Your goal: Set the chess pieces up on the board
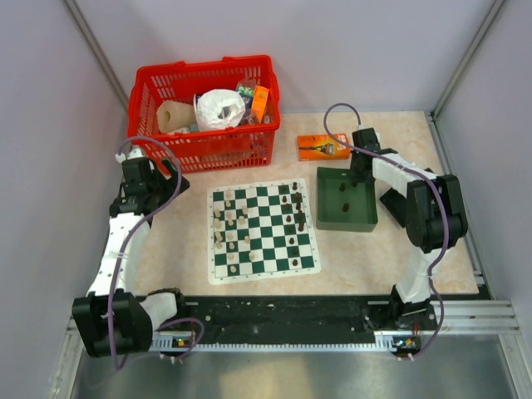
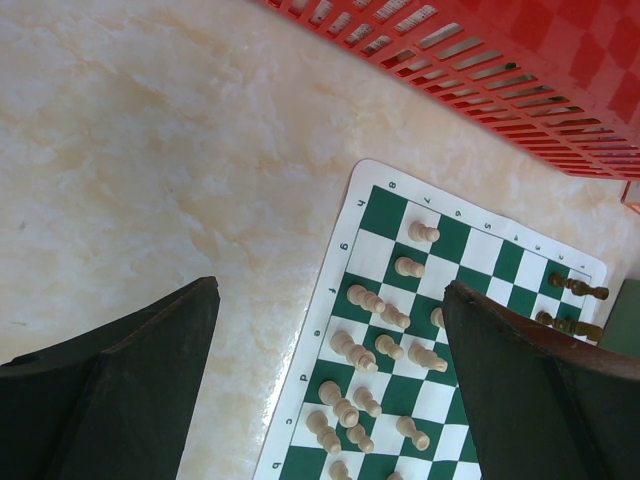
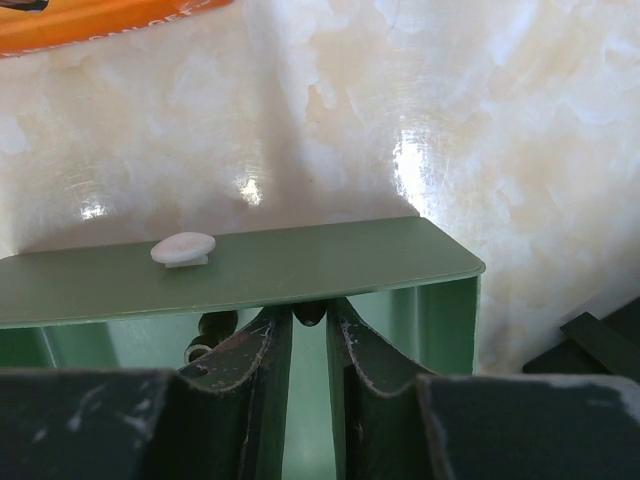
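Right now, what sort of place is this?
Likely a robot test cell, not a home: plain partition walls box in the table, a metal rail runs along its near edge, and the board and red basket look staged.

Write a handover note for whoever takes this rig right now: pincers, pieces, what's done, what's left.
Left pincer: open, empty, above the table just left of the board.
Right pincer: down inside the green tray, closed on a dark piece, apparently gripped.
Done: cream pieces stand on the board's left columns, several dark pieces on its right columns.
Left: carry the gripped piece and the other tray pieces to the dark side. Exact squares are too small to check.
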